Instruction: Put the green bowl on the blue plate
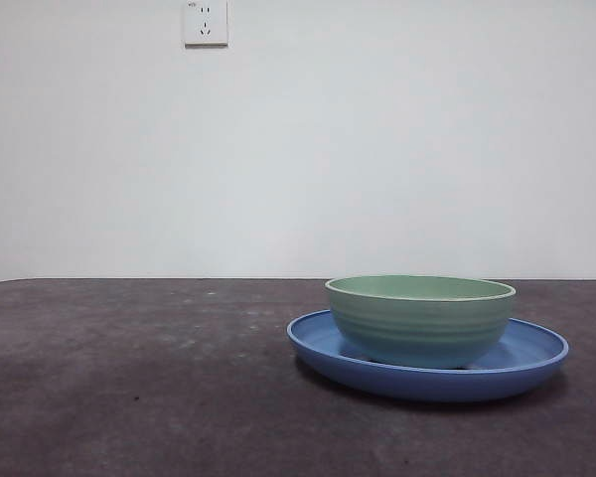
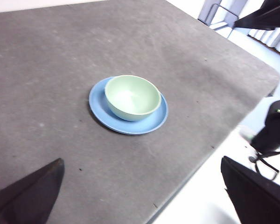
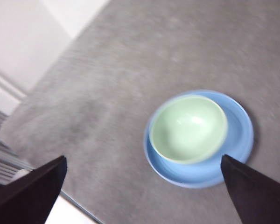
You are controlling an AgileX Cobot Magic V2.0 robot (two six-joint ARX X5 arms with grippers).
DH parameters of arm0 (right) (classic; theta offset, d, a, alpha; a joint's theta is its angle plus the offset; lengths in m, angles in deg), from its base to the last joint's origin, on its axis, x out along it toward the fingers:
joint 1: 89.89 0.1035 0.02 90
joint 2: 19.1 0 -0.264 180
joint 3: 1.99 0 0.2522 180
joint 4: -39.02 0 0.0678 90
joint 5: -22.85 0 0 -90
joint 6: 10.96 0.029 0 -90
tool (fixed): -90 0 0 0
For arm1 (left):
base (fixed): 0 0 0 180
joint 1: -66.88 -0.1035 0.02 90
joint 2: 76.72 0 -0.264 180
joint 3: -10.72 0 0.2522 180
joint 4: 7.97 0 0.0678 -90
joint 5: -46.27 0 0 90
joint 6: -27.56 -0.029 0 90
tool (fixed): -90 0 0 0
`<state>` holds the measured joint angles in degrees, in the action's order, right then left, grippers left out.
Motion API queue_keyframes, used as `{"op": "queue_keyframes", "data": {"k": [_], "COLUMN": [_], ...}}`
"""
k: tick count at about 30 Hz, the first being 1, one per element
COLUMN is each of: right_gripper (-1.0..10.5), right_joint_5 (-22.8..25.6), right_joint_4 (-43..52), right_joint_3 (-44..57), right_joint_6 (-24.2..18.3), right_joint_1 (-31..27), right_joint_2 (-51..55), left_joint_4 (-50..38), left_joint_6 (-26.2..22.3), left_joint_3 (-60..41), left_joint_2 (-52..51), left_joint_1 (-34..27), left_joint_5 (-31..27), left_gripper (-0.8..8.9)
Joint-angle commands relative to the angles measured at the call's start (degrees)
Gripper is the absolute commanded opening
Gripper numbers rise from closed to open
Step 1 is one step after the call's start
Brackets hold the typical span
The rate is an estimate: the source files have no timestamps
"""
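Evidently green bowl (image 1: 420, 318) upright on blue plate (image 1: 531, 353), its foot hidden; both tools wide, empty.

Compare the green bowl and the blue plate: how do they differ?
The green bowl is pale sage with faint ridges on its side; the blue plate is glossy blue and smooth. The bowl is deep and narrower, the plate shallow and wider. The bowl sits on the plate, which rests on the table. Both are round and upright; only the bowl is empty.

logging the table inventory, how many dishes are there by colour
green: 1, the green bowl, sitting in the plate
blue: 1, the blue plate under it
total: 2 dishes on the table
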<state>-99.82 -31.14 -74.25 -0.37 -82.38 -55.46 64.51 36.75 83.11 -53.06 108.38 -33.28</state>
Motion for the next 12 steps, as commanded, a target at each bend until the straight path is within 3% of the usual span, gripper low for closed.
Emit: {"op": "queue_keyframes", "data": {"k": [1, 5, 12], "right_gripper": [6.0, 6.0, 5.8], "right_joint_5": [2.71, 6.69, 7.43], "right_joint_4": [-1.99, -2.75, 0.85], "right_joint_3": [-1.18, -1.18, -1.18], "right_joint_6": [1.44, 1.29, -3.32], "right_joint_1": [0.20, 0.17, -0.28], "right_joint_2": [-2.78, -8.00, -21.46], "left_joint_4": [0.26, -0.02, 0.00], "left_joint_6": [0.46, 0.13, 0.13], "left_joint_3": [0.35, 0.35, 0.35], "left_joint_2": [0.22, 0.22, 0.22], "left_joint_1": [0.31, 0.31, 0.31], "left_joint_5": [0.28, 0.26, 0.22], "left_gripper": [6.26, 6.26, 6.26]}}
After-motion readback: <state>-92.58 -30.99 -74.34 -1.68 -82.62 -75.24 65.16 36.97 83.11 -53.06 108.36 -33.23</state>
